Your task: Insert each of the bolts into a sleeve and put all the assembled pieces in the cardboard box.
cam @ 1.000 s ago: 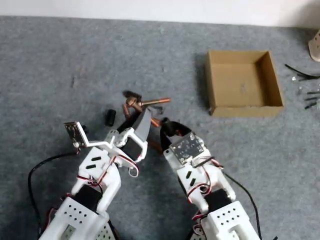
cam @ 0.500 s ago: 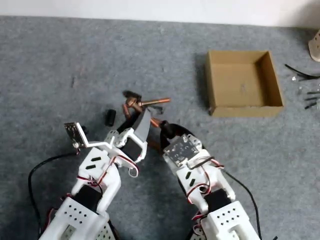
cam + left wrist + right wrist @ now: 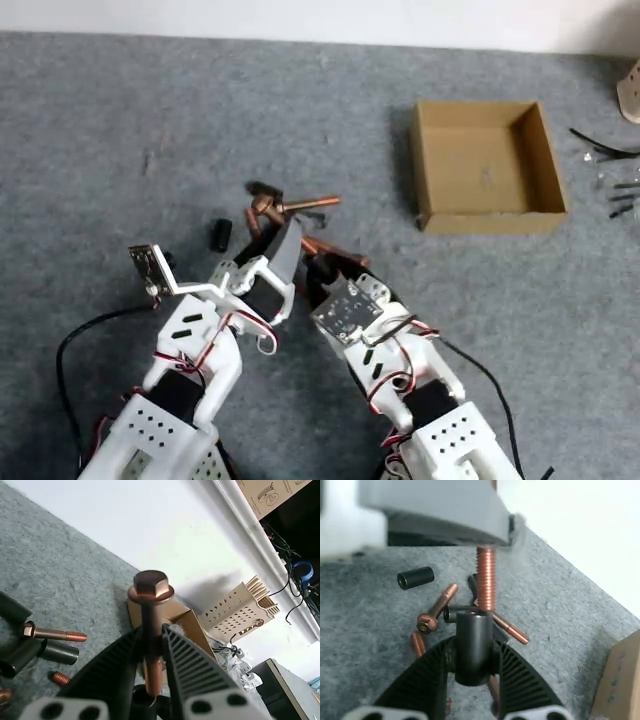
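**A:** From above, what have we got?

**B:** Two arms side by side on the grey counter (image 3: 120, 130). The left end effector (image 3: 288, 248) and right end effector (image 3: 318, 272) sit close together, just beside a heap of loose bolts (image 3: 295, 206). A loose sleeve (image 3: 220, 234) lies near that heap. The box (image 3: 487, 221) stands well apart, off to the right, open side up.

**A:** Left wrist?

**B:** The left end effector (image 3: 151, 630) is clamped on a bolt (image 3: 150, 587). The shank is pinched between the fingers and the hex head sticks out past the tips. The box (image 3: 172, 612) shows behind it.

**A:** And the right wrist?

**B:** The right end effector (image 3: 474, 647) is closed around a black sleeve (image 3: 472, 625), open end facing the bolt (image 3: 486, 580). The threaded tip meets the sleeve's rim, slightly off-centre. Whether it's inside, I can't tell. The loose bolts (image 3: 437, 610) lie on the counter beyond.
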Motion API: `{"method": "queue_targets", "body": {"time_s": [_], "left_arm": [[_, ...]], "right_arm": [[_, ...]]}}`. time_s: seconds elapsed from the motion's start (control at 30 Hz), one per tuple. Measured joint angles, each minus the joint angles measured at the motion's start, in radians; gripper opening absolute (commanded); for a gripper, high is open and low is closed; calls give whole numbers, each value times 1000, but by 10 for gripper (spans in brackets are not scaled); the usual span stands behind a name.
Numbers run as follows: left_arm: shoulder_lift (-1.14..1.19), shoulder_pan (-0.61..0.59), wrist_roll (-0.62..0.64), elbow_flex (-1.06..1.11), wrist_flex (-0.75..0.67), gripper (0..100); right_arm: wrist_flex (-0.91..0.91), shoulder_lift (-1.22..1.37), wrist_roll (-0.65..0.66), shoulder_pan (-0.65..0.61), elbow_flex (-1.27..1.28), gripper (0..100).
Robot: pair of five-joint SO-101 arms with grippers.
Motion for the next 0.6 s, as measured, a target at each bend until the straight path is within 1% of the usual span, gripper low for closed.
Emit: {"method": "queue_targets", "body": {"time_s": [0.17, 0.3, 0.43, 0.6], "left_arm": [[-2, 0, 0, 0, 2, 4], [-9, -3, 0, 0, 48, 4], [-9, -3, 0, 0, 55, 4], [-9, 6, 2, 0, 126, 4]], "right_arm": [[0, 0, 0, 0, 0, 5], [2, 0, 0, 0, 0, 5], [2, 0, 0, 2, 0, 5], [2, 0, 3, -3, 0, 5]]}}
